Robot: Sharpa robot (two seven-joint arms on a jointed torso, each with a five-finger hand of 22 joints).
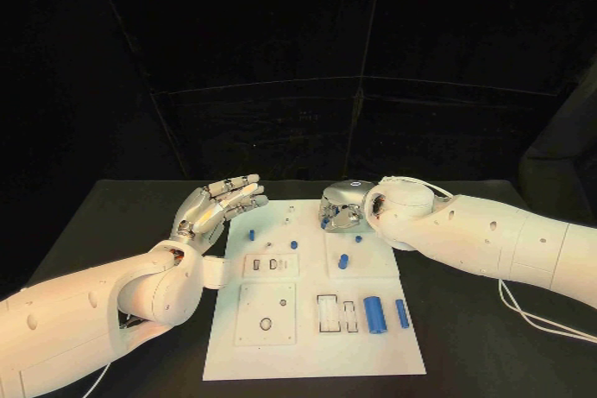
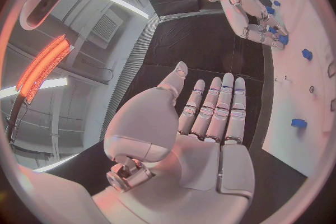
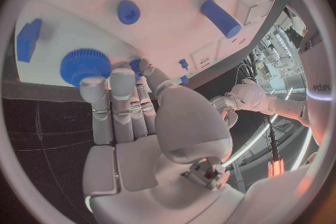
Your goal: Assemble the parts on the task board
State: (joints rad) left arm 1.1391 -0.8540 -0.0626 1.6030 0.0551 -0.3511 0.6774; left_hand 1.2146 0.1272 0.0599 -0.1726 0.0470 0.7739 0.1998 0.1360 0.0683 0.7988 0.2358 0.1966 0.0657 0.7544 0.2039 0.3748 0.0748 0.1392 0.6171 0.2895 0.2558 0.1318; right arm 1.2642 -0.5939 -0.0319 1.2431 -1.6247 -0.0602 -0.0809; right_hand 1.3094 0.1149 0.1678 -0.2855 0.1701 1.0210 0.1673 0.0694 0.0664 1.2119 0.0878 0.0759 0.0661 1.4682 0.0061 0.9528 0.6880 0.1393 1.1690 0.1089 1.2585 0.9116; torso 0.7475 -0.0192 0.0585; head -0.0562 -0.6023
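- The white task board (image 1: 311, 346) lies on the black table (image 1: 124, 217); black curtains hang behind
- Left hand (image 1: 222, 206) at ten o'clock: fingers close together, holding nothing
- Right hand (image 1: 346, 208) at twelve o'clock: fingers touch a blue gear (image 3: 85, 65); its grip I cannot tell

The left hand (image 1: 222, 204) hovers flat, palm showing, fingers straight and close together, holding nothing. Its white arm reaches in bent at the elbow. The right hand (image 1: 345, 206) is turned palm down, fingers (image 3: 112, 95) curled towards the thumb with their tips low; I can't see anything gripped in it.
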